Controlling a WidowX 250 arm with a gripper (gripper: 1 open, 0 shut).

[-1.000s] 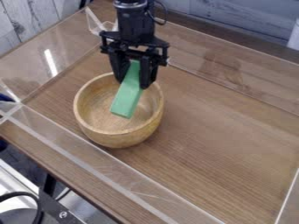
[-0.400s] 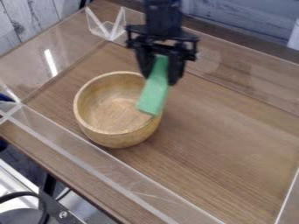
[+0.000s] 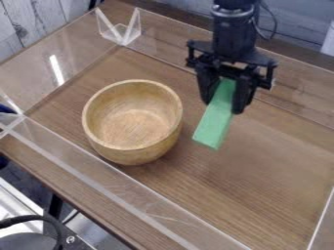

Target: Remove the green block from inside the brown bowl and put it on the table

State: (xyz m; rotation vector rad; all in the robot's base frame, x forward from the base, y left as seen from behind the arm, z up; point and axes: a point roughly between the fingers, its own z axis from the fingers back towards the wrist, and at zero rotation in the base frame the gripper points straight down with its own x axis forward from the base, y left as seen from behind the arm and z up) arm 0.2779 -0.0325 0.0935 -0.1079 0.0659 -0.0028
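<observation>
Now the gripper [image 3: 220,86] closed on the green block [image 3: 216,117] at its far end, the block tilted with its near end hanging low, over the table [image 3: 248,176], just right of the brown bowl [image 3: 132,148], bowl on the left side, gripper pinching nothing else.

Clear acrylic walls [image 3: 81,162] ran diagonally along the lower left of the frame. Black cables [image 3: 29,213] looped in the lower left corner. A transparent angular piece [image 3: 120,26] stood near the top, left of centre. Grey wood-grained boarding [image 3: 37,21] showed in the upper left corner.
</observation>
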